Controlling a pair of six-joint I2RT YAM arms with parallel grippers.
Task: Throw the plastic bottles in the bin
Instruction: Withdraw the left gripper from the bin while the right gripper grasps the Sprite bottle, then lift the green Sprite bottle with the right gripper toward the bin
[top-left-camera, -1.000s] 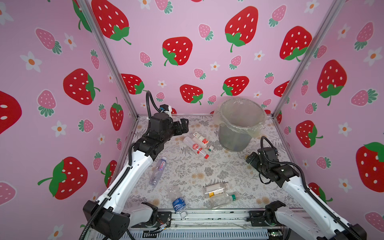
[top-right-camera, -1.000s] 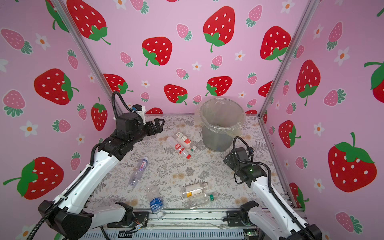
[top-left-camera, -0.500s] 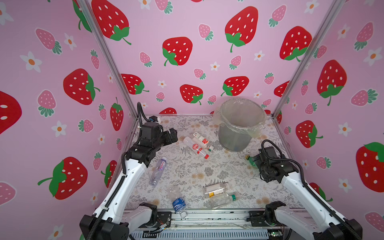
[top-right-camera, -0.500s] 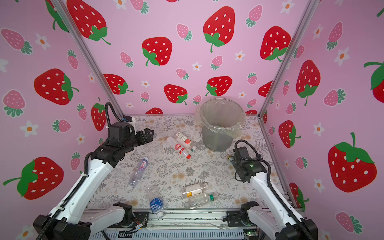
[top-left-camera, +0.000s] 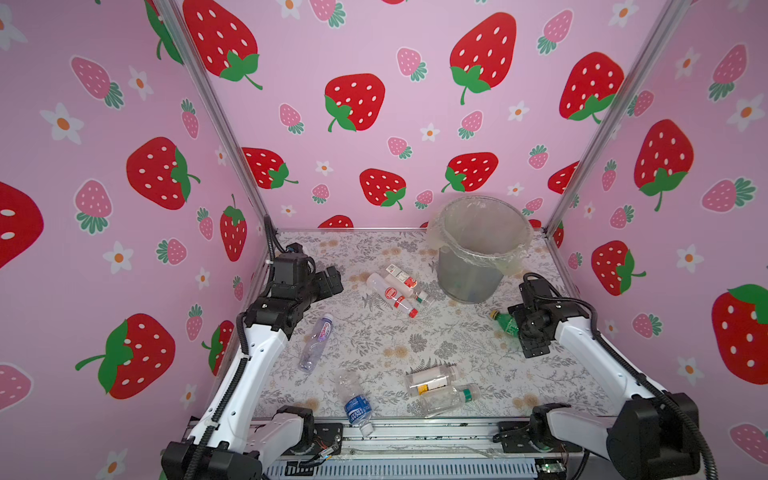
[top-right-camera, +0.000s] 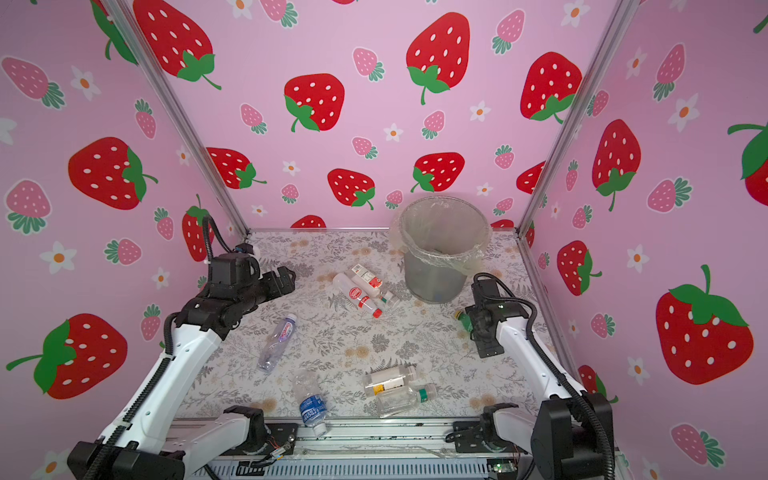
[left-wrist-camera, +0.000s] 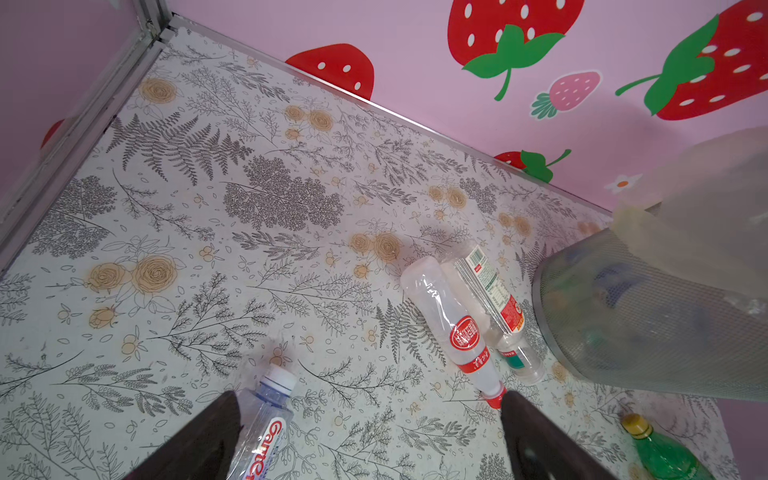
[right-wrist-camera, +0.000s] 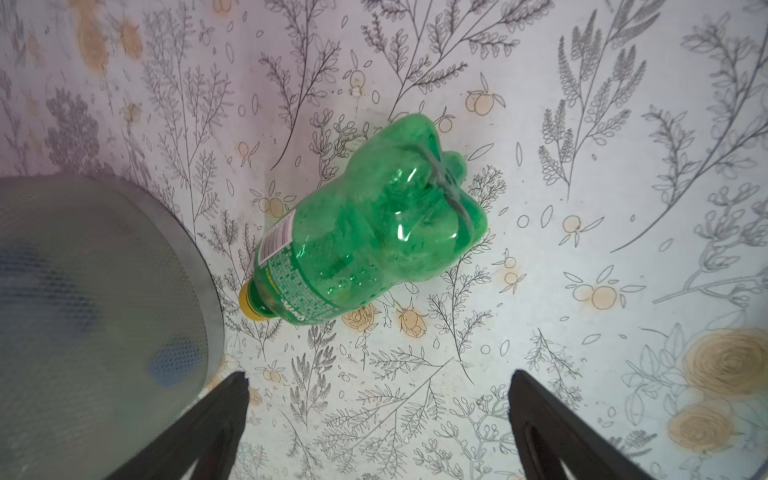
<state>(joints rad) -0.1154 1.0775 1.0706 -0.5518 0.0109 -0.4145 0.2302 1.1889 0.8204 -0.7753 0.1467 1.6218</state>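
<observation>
Your right gripper (right-wrist-camera: 379, 376) is spread wide with nothing in it, hanging over the floral mat (top-left-camera: 457, 345). Just past its fingertips the green bottle (right-wrist-camera: 365, 232) lies on its side, yellow cap towards the bin (right-wrist-camera: 83, 291) and close to its base; I can't tell if they touch. In both top views the arm covers most of that bottle and only the cap end shows.

Your left gripper (left-wrist-camera: 370, 395) is also wide open and empty, raised near the back left of the mat. Its wrist view shows the clear white-capped bottle (left-wrist-camera: 262, 428) down by one finger, not gripped.

Further out, two red-labelled bottles (top-left-camera: 392, 293) lie side by side mid-mat, just left of the bin. The blue-labelled bottle (top-left-camera: 355, 405) sits at the front edge, cap over the rail. Beside it are the yellow-labelled bottle (top-left-camera: 430, 378) and the green-capped clear bottle (top-left-camera: 446, 399), touching.

The bin stands upright at the back right, liner folded over the rim, with blurred shapes inside.
</observation>
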